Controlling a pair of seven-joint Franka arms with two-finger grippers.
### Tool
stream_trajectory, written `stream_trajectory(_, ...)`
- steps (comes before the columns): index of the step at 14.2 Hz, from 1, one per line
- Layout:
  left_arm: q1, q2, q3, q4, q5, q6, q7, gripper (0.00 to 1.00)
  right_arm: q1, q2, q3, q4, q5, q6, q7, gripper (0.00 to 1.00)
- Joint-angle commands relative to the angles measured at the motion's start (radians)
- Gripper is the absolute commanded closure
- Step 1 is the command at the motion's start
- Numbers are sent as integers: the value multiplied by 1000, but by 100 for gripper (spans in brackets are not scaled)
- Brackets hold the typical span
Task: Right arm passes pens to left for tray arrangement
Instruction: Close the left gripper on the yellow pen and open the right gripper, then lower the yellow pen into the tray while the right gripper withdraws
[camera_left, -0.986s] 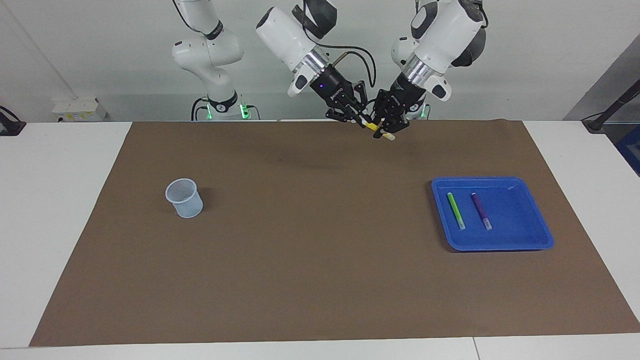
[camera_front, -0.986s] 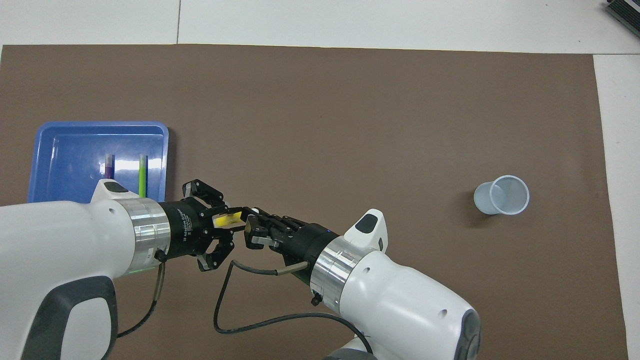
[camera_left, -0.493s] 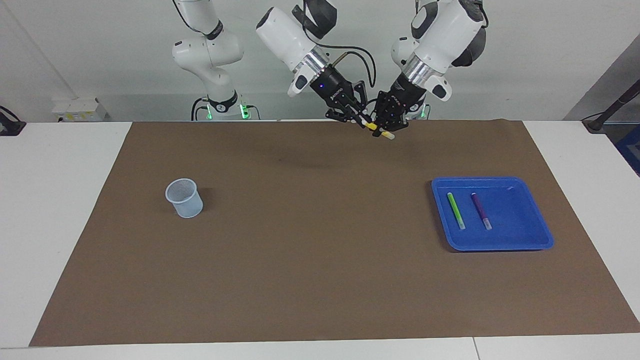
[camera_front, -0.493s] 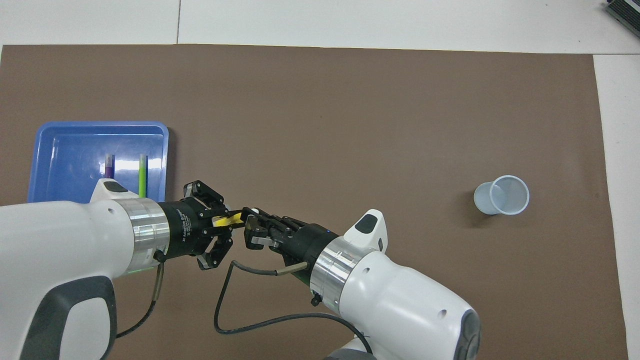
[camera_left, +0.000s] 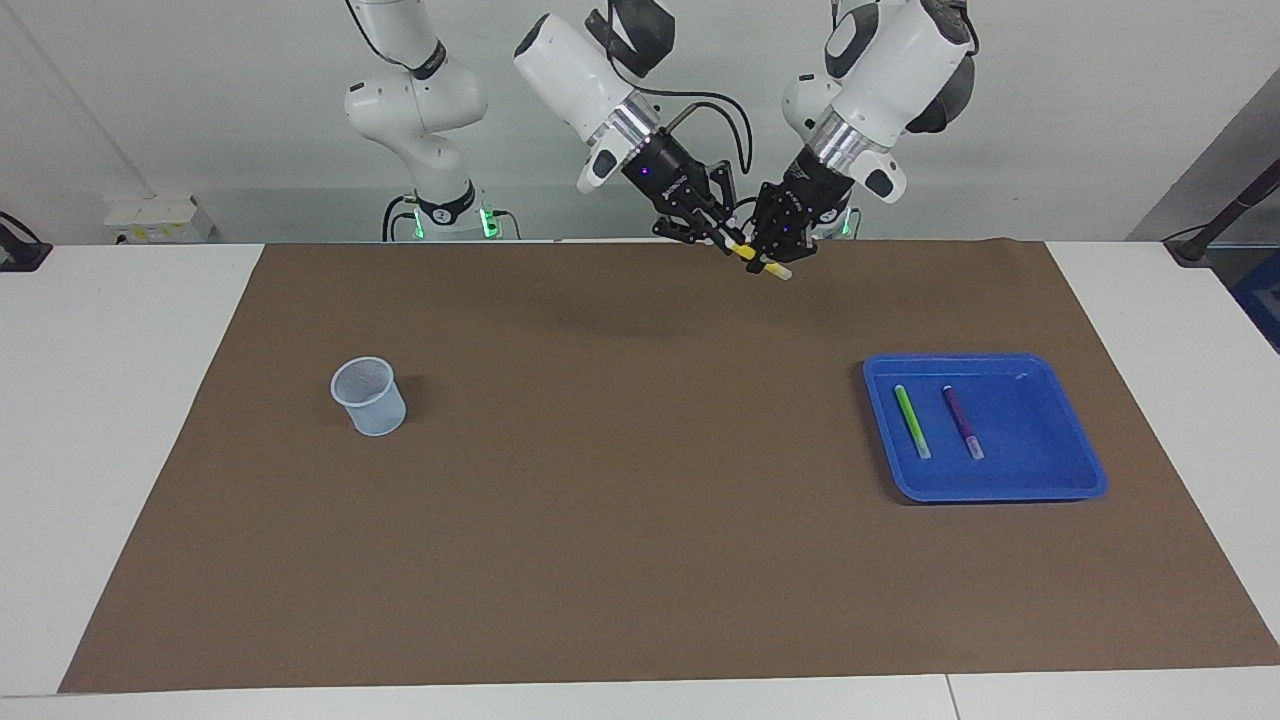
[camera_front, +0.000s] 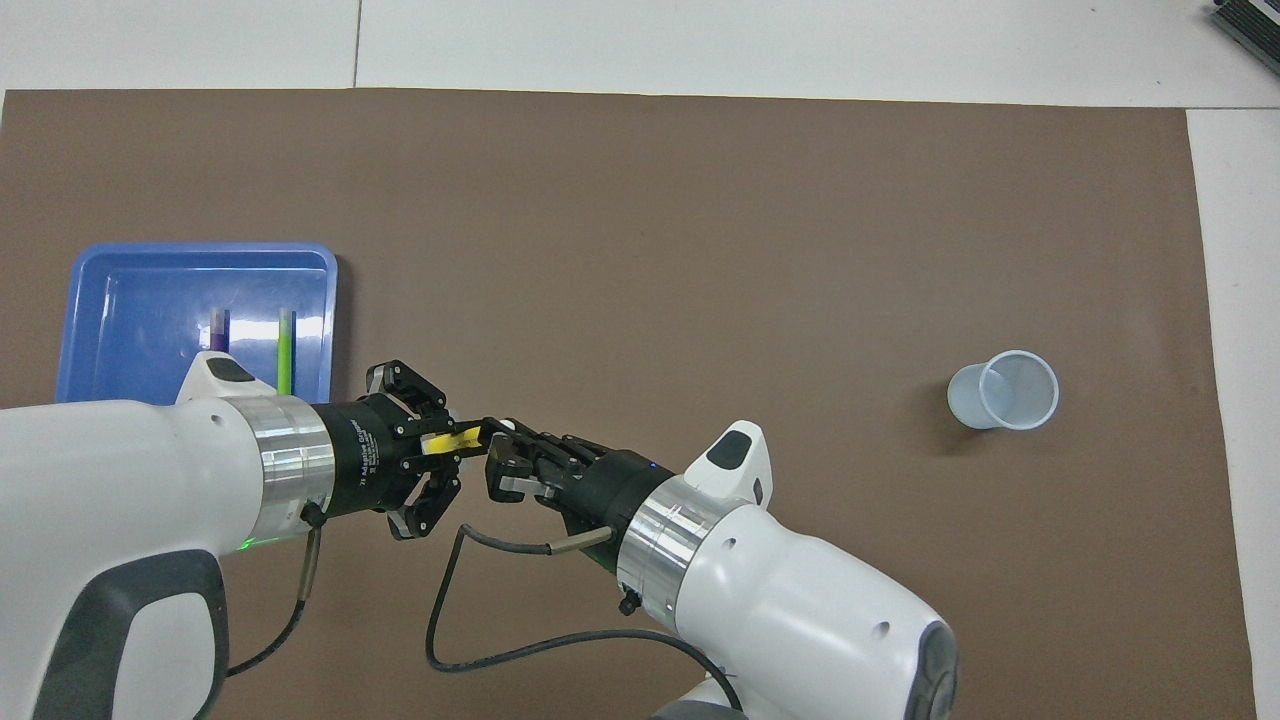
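Both grippers meet in the air over the brown mat's edge nearest the robots, tips almost touching. The right gripper (camera_left: 728, 240) has its fingers closed on one end of the yellow pen (camera_left: 760, 261), and the left gripper (camera_left: 768, 256) has its fingers closed on the same pen, so both hold it at once. The green pen (camera_left: 911, 421) and purple pen (camera_left: 962, 422) lie side by side in the blue tray (camera_left: 1060, 482) toward the left arm's end of the tabletop (camera_left: 120, 400). A pale translucent cup (camera_left: 369, 396) stands toward the right arm's end.
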Motion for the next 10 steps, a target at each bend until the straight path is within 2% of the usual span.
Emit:
stream_trajectory(1, 25, -35, 10, -24, -7, -32, 90, 100, -9, -18, -5, -13, 26, 6, -3, 100)
stream_trajectory(3, 54, -35, 10, -22, -7, -46, 127, 100, -10, -16, -5, -11, 26, 6, 3, 99)
stream_trajectory(4, 57, -35, 10, -22, -7, -46, 136, 100, -12, -16, -5, -11, 26, 6, 5, 76)
stream_trajectory(5, 59, -35, 12, -22, -7, -46, 141, 100, -12, -16, -5, -11, 26, 6, 6, 45)
stream_trajectory(6, 60, -35, 12, -22, -7, -46, 141, 100, -12, -16, -5, -11, 26, 6, 5, 0)
stream_trajectory(10, 75, -35, 12, -22, -7, -49, 183, 100, -16, -19, -8, -10, 26, -15, -3, 0)
